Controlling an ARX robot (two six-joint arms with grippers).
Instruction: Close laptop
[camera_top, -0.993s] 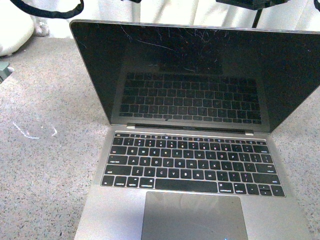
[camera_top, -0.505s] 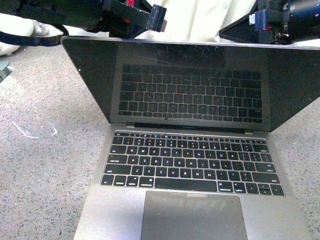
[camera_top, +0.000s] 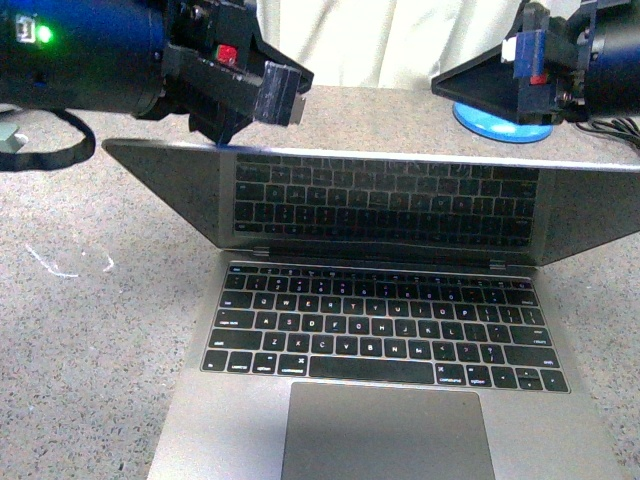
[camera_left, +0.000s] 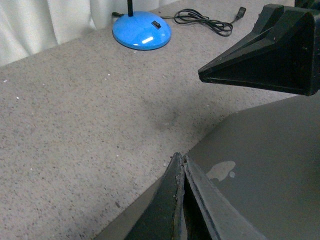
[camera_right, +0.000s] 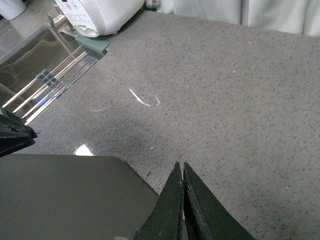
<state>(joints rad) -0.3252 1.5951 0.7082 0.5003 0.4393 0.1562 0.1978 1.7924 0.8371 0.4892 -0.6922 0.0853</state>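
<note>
Laptop (camera_top: 390, 350) is sitting in the middle of the counter, its keyboard (camera_top: 380, 330) facing the near side and its lid (camera_top: 390, 200) leaning well forward over the keys, so I judge the closing as roughly half done. In the front view the left gripper (camera_top: 270, 95) is bearing on the lid's far edge towards the left corner, while the right gripper (camera_top: 470, 85) is hovering over the right half; whether it is touching cannot be told there. In the left wrist view the left gripper (camera_left: 180, 162) is showing its fingers pressed together, resting on the grey lid back beside the apple logo (camera_left: 222, 170), with the right gripper (camera_left: 265, 55) just above the lid. In the right wrist view the right gripper (camera_right: 181, 170) is likewise pinched tight, empty, at the lid's corner (camera_right: 65, 195). Pressing evenly on both sides, easing down and towards the near side, and slowing before the lid meets the keys should be avoiding a slam or a twist. Speckled grey countertop (camera_right: 225, 90) is carrying a white scuff (camera_right: 142, 97); a blue lamp base (camera_left: 141, 34), a black cable (camera_left: 207, 21) and a white curtain (camera_left: 50, 20) are standing far off, a white appliance (camera_right: 100, 12) to the left.
</note>
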